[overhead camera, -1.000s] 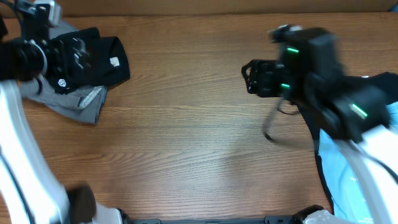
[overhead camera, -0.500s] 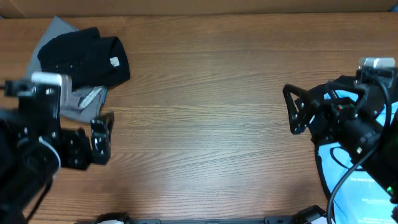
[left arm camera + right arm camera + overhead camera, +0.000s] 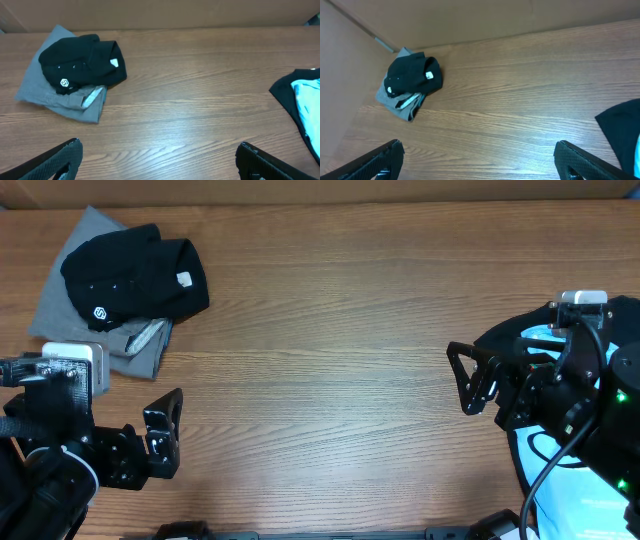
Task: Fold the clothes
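Note:
The clothes lie in two places. A folded black shirt (image 3: 130, 280) with a small white logo rests on folded grey trousers (image 3: 95, 340) at the back left, also seen as the black shirt (image 3: 80, 62) on the grey trousers (image 3: 60, 97) and as the shirt (image 3: 412, 75). At the right edge a light blue tee (image 3: 565, 480) lies on a black garment (image 3: 520, 345), partly hidden by my right arm. My left gripper (image 3: 170, 435) hangs open over bare wood at the front left, empty. My right gripper (image 3: 458, 380) is open and empty, just left of the right-hand clothes.
A brown wall (image 3: 320, 190) runs along the table's back edge. Bare wooden tabletop (image 3: 320, 360) spans the middle between the two piles. The black garment's edge (image 3: 287, 92) and the blue tee (image 3: 307, 97) reach into the left wrist view at the right.
My left arm left the back-left pile and moved to the front left. My right arm drew back from the table's middle to the right, its jaws widening. The clothes stayed put.

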Robot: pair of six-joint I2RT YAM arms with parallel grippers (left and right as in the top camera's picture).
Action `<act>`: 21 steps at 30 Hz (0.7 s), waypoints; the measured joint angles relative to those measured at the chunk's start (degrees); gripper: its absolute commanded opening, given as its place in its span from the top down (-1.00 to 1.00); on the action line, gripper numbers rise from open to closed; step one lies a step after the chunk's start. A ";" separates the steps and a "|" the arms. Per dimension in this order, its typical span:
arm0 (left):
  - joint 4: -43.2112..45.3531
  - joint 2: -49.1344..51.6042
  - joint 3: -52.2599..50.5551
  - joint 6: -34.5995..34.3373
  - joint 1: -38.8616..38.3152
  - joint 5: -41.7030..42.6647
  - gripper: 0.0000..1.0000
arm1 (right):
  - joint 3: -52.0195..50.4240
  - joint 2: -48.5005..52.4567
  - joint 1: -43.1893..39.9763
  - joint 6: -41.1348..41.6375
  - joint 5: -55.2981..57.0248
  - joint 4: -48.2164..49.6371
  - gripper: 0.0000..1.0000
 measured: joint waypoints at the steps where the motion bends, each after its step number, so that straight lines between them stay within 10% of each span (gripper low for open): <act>1: 0.00 0.02 -0.02 0.00 -0.02 0.00 -1.00 | 0.00 0.02 0.00 0.00 -0.22 -0.04 -1.00; 11: 0.00 0.02 -0.02 -0.22 -0.02 0.00 -1.00 | -0.46 0.00 -0.02 -1.51 2.89 1.42 -1.00; 21: -0.02 0.04 -0.22 -0.61 0.00 0.00 -1.00 | -27.58 -12.52 -6.71 -10.54 6.25 40.24 -1.00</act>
